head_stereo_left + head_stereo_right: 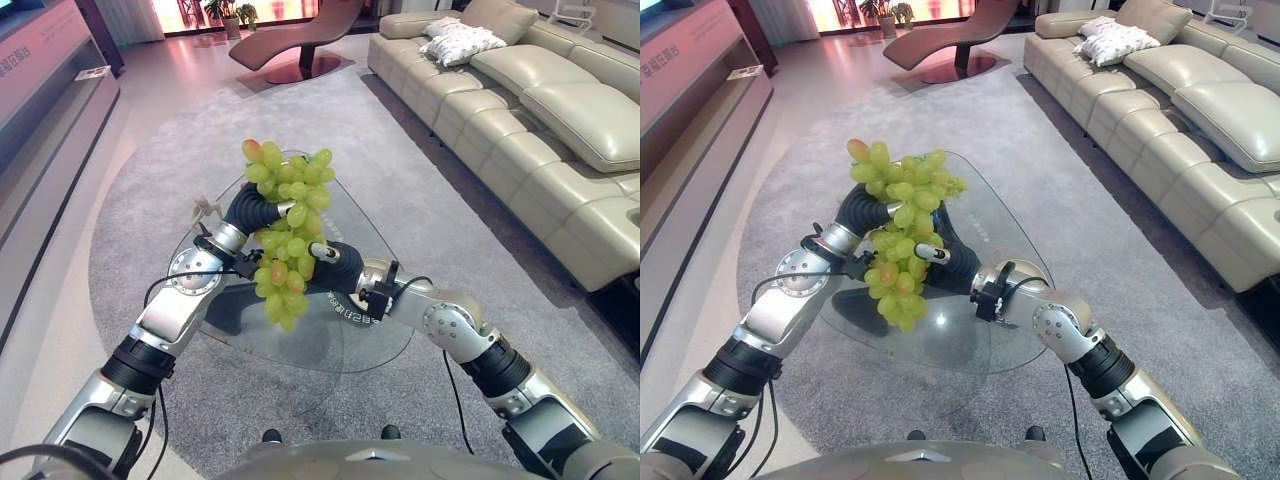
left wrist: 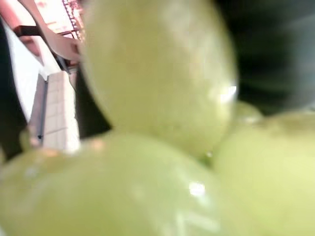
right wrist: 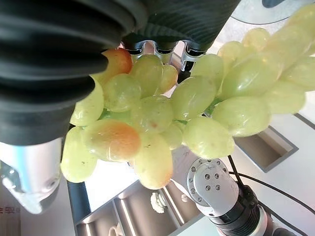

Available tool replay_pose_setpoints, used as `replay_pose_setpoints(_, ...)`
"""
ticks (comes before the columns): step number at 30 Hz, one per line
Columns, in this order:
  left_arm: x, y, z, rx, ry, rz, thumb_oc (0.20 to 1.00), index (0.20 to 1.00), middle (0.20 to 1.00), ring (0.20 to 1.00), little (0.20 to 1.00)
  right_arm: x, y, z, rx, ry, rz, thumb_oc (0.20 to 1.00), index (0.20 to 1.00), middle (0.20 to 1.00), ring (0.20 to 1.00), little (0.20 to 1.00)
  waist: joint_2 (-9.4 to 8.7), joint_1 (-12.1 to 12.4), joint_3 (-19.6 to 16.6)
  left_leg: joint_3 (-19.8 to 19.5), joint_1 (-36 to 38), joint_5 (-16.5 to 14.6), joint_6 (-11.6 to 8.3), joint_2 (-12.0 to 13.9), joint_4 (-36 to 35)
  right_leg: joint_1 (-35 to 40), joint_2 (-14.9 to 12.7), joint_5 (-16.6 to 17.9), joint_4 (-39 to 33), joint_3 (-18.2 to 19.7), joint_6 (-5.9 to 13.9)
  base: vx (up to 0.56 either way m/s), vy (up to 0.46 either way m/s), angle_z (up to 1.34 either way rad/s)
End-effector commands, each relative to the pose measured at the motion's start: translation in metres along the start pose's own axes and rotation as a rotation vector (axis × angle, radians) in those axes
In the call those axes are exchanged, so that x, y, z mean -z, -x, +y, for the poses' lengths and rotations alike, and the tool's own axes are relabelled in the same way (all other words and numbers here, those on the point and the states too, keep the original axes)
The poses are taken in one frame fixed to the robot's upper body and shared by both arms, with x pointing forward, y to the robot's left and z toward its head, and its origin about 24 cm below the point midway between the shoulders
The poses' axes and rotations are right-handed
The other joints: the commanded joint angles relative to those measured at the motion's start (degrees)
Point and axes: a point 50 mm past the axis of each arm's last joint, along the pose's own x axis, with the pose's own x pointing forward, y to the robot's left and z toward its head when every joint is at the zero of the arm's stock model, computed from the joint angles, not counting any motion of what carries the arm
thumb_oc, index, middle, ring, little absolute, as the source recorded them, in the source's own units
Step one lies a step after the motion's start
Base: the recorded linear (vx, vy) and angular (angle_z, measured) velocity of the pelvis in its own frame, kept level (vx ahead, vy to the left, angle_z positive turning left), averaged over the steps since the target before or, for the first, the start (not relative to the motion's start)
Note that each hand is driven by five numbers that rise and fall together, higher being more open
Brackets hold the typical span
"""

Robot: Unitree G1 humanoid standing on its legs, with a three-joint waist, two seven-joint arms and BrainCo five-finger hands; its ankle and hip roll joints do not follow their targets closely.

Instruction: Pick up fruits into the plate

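Observation:
A large bunch of green grapes (image 1: 285,235), a few of them blushed orange, hangs in the air above the glass table (image 1: 385,335). Both hands meet at the bunch. My left hand (image 1: 250,210) comes in from the left behind its upper half, the fingers hidden by the fruit. My right hand (image 1: 335,268) reaches in from the right at the lower half, and one silver finger (image 1: 931,251) lies curled across the grapes. In the right wrist view the grapes (image 3: 157,108) fill the palm. In the left wrist view the grapes (image 2: 157,98) press right up against the camera.
The glass table stands on a round grey rug (image 1: 420,200). A small pale object (image 1: 207,208) sits at the table's left rim. A beige sofa (image 1: 560,130) lines the right side, a low cabinet (image 1: 50,100) the left, and a brown lounge chair (image 1: 300,45) stands at the back.

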Motion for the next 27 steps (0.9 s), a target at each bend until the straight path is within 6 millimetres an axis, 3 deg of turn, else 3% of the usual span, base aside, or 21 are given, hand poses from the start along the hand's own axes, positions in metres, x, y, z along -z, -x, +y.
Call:
replay_pose_setpoints(1,-0.008,-0.018,0.007,-0.037,-0.106,-0.023,0.200,0.200,0.200,0.200,0.200,-0.026,-0.017,0.042,-0.186,0.021,-0.144,1.000,1.000,1.000,1.000,1.000,-1.53,0.69,-0.19,1.31,0.72,-8.88,0.58,-0.90,3.12,2.73,-3.03,-6.02,2.46,-5.30,1.76,0.00,0.000,0.00)
replay_pose_setpoints(2,-0.006,-0.018,0.005,-0.032,-0.118,-0.011,0.200,0.200,0.200,0.200,0.200,-0.026,-0.018,0.042,-0.179,0.018,-0.146,1.000,1.000,1.000,1.000,1.000,-1.52,0.72,-0.14,1.33,0.63,-8.83,0.59,-0.87,3.19,2.66,-3.02,-6.00,2.48,-5.32,1.77,0.00,0.000,0.00)
replay_pose_setpoints(3,-0.004,-0.018,0.003,-0.014,-0.125,0.011,0.200,0.200,0.200,0.200,0.200,-0.027,-0.018,0.042,-0.167,0.019,-0.152,0.740,0.740,0.740,0.740,0.740,-1.49,0.74,-0.12,1.35,0.50,-8.77,0.60,-0.86,3.24,2.59,-2.96,-6.01,2.50,-5.31,1.74,0.00,0.000,0.00)
replay_pose_setpoints(4,-0.002,-0.018,0.001,-0.002,-0.127,0.022,0.200,0.200,0.200,0.200,0.200,-0.027,-0.019,0.041,-0.161,0.018,-0.154,0.533,0.533,0.533,0.533,0.533,-1.47,0.74,-0.08,1.39,0.44,-8.73,0.59,-0.82,3.27,2.54,-2.92,-5.99,2.50,-5.30,1.71,0.00,0.000,0.00)
replay_pose_setpoints(5,-0.002,-0.018,0.001,0.002,-0.128,0.026,0.200,0.200,0.200,0.200,0.200,-0.027,-0.019,0.041,-0.159,0.017,-0.154,0.501,0.501,0.501,0.501,0.501,-1.46,0.75,-0.08,1.40,0.42,-8.72,0.58,-0.81,3.28,2.53,-2.91,-5.98,2.50,-5.30,1.70,0.00,0.000,0.00)
replay_pose_setpoints(6,0.002,-0.019,-0.004,0.024,-0.130,0.049,0.200,0.200,0.200,0.200,0.200,-0.028,-0.020,0.040,-0.144,0.016,-0.166,0.200,0.200,0.200,0.200,0.200,-1.46,0.69,0.03,1.38,0.46,-8.74,0.68,-0.84,3.27,2.53,-2.79,-6.00,2.50,-5.14,1.66,0.00,0.000,0.00)
replay_pose_setpoints(19,0.004,-0.029,-0.032,0.092,-0.117,0.073,0.200,0.200,0.200,0.200,0.200,-0.031,-0.026,0.038,-0.086,0.030,-0.224,0.200,0.200,0.200,0.200,0.200,-1.41,-0.05,0.65,1.58,0.46,-8.81,0.97,-0.78,3.30,2.26,-2.39,-6.08,2.61,-4.22,1.60,0.00,0.000,0.00)
replay_pose_setpoints(26,0.009,-0.028,-0.028,0.042,-0.002,0.113,0.200,0.200,0.200,0.200,0.200,-0.033,-0.023,0.034,-0.069,0.025,-0.243,0.200,0.200,0.200,0.200,0.200,-1.38,0.06,0.72,1.61,0.59,-8.66,0.84,-0.60,3.12,2.47,-2.43,-6.14,2.56,-4.53,1.56,0.00,0.000,0.00)
replay_pose_setpoints(27,0.010,-0.026,-0.026,0.012,0.044,0.117,0.520,0.520,0.520,0.520,0.520,-0.034,-0.022,0.033,-0.062,0.029,-0.249,0.200,0.200,0.200,0.200,0.200,-1.36,0.08,0.69,1.60,0.60,-8.63,0.82,-0.58,3.09,2.50,-2.43,-6.16,2.57,-4.60,1.55,0.00,0.000,0.00)
